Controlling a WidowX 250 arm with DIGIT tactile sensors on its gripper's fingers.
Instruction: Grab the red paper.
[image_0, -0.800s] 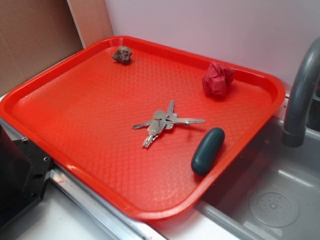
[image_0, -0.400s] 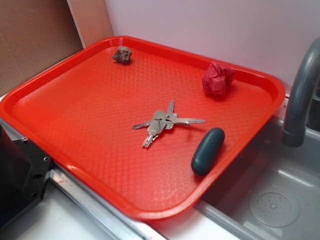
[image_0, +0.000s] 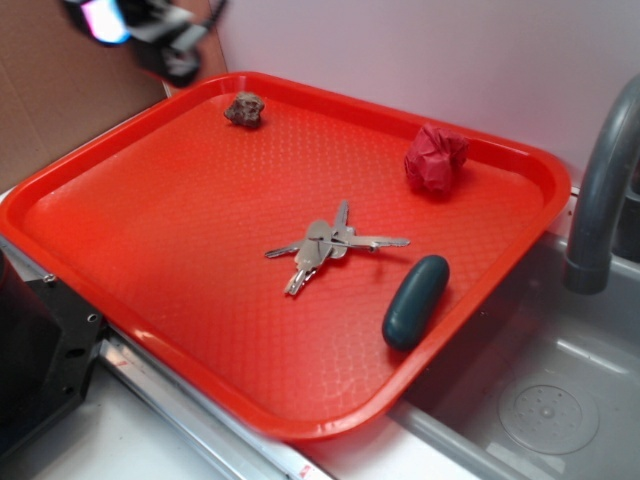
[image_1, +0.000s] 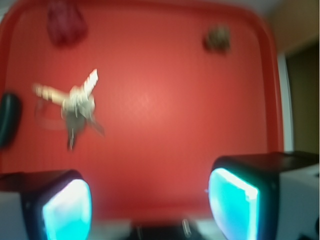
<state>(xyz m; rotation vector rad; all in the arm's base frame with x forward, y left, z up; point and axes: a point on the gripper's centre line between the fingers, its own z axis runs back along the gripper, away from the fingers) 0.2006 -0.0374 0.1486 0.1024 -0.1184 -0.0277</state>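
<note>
The end effector (image_1: 150, 205) hangs high, fingers (image_1: 67, 210) spread apart, empty.

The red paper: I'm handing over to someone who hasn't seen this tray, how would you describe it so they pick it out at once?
Look at the big orange-red tray beside the grey sink. Near its far right corner, closest to the faucet, lies the red paper, a crumpled ball. It is a darker crimson than the tray, unlike the brown rock, the keys and the dark oval case.

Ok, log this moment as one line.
gripper: open, empty, above tray near far-left corner | red paper: untouched, far-right of tray | keys: centre | phase: approach, not yet grasped
</note>
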